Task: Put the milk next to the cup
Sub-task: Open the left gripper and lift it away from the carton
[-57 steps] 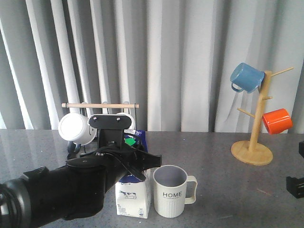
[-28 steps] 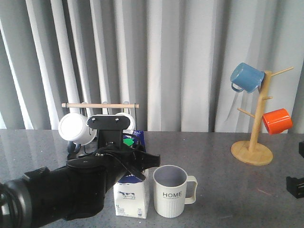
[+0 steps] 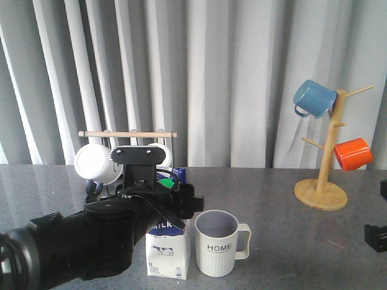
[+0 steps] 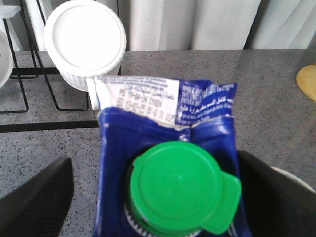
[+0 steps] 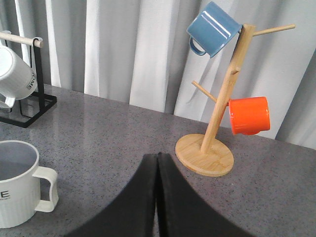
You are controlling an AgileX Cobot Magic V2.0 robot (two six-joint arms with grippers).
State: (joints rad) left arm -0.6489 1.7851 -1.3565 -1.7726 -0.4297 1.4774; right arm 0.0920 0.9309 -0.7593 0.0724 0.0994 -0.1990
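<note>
The milk (image 3: 169, 251), a blue-and-white carton with a green cap (image 4: 180, 187), stands upright on the table just left of the cup (image 3: 216, 244). The cup is a ribbed pale mug with "HOME" on it and its handle to the right; it also shows in the right wrist view (image 5: 17, 182). My left gripper (image 4: 155, 163) is open around the carton's top. One finger (image 4: 39, 197) stands clear of the carton's side, and the other (image 4: 266, 192) is close against it. My right gripper (image 5: 158, 163) is shut and empty, far right of the cup.
A black wire rack (image 3: 94, 190) with a wooden bar holds white mugs (image 3: 94, 163) behind my left arm. A wooden mug tree (image 3: 323, 181) with a blue mug (image 3: 313, 98) and an orange mug (image 3: 352, 153) stands at the back right. Grey curtains hang behind the table.
My left gripper's fingers have spread apart from the carton's sides. The carton still stands beside the cup. The right arm has not moved.
</note>
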